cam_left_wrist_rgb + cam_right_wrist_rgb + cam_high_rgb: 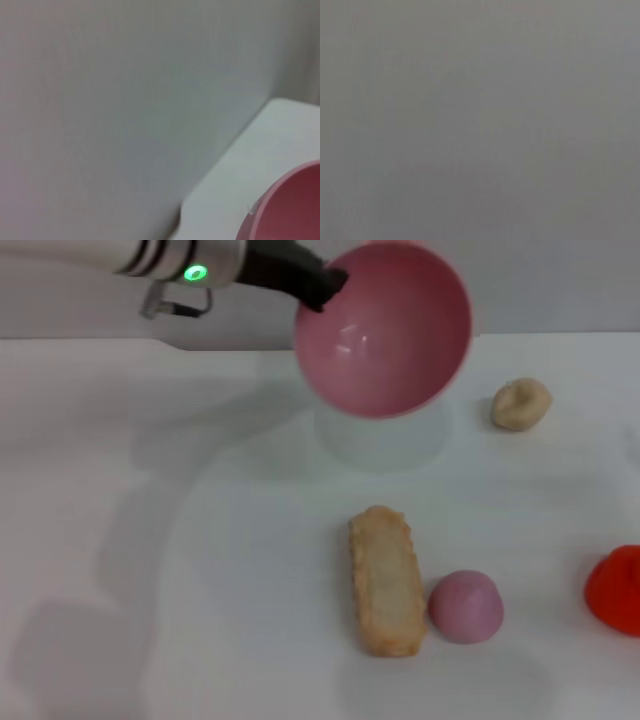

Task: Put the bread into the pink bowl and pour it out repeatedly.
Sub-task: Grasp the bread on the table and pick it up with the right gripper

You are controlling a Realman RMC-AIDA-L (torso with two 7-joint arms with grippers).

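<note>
Pink bowl is being held tipped, empty, rim gripped by left hand; should be righted w/ care beside bread on worktop.

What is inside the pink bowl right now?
Nothing: the pink bowl, tipped in the left end effector, shows a bare interior. The bread lies on the table.

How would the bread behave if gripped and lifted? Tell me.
The bread lies flat on the table and looks long and slab-like, so it probably won't roll. Its bumpy crust should resist slipping. Gripped at one end, it might tilt.
</note>
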